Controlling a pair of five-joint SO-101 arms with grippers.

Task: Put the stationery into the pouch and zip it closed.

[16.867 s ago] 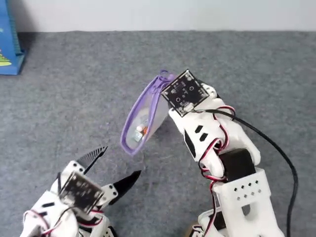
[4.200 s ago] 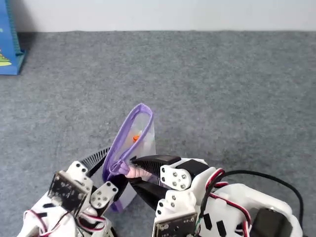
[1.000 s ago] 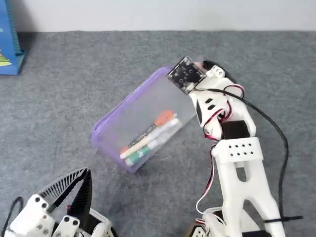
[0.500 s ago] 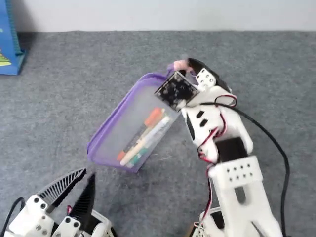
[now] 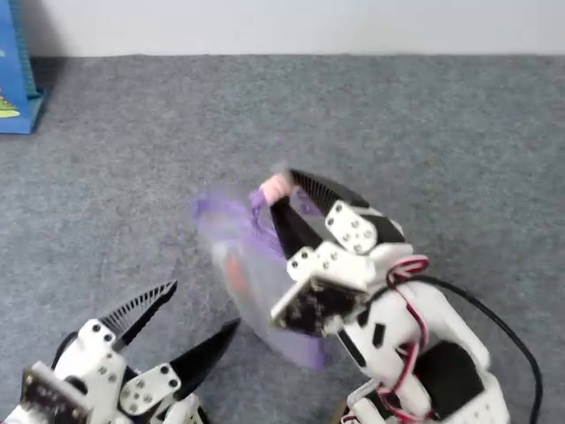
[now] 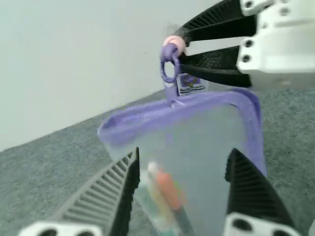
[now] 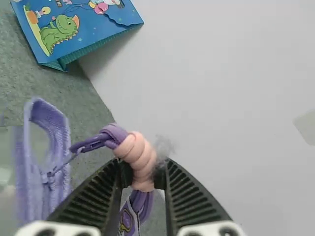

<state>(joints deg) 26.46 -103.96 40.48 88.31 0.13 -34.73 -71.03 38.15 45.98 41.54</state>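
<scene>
1. The right gripper (image 5: 282,190) is clamped on the pink bead (image 5: 274,186) of the zip pull, with a finger pressed to each side of it.
2. The pouch (image 5: 256,274), clear with a purple edge, hangs from that pull below the right gripper's fingertips. It is over the middle of the table (image 5: 441,115), somewhat toward the near edge.
3. The stationery (image 6: 170,189) lies inside the pouch at its lower end, with an orange pen uppermost.
4. The left gripper (image 5: 205,306) is at the near edge of the table with its fingers spread wide, holding nothing. It points at the pouch, which is just beyond its tips.
5. A blue box (image 5: 16,71) stands at the far left corner of the table, well apart from both arms.
</scene>
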